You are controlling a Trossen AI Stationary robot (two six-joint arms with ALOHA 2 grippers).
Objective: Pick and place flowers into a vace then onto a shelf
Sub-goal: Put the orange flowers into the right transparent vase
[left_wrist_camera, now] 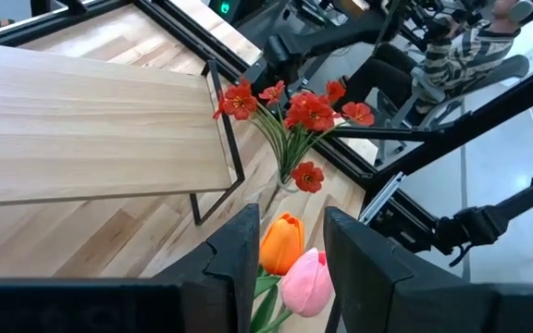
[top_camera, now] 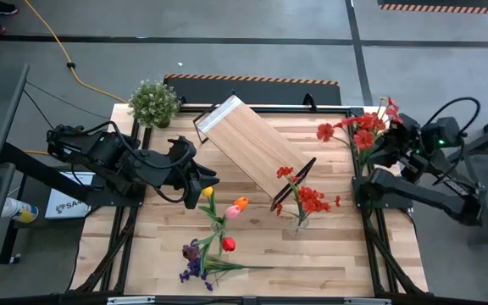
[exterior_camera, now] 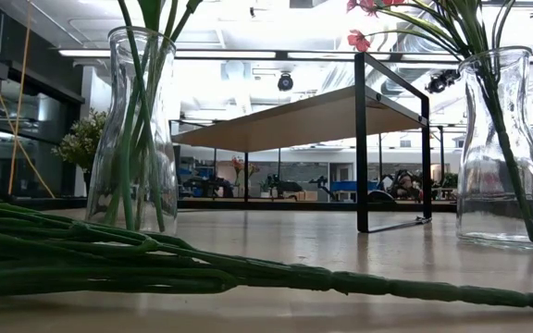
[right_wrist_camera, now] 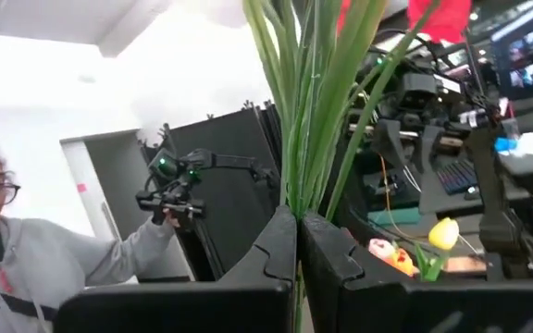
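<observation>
Some tulips [top_camera: 227, 212] already stand in a vase in the middle of the bench [top_camera: 329, 263]. The left claw [left_wrist_camera: 285, 250] is part open near their tops. The right claw [right_wrist_camera: 299, 250] pinches red flowers [top_camera: 363, 131] at the right edge. The shelf [top_camera: 248, 148] holds nothing yet.

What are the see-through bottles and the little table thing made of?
The two vases look like clear glass: you see the stems and the room through them, with shiny glints. The shelf looks like pale wood with grain lines, matte, on thin black legs, probably painted metal.
</observation>
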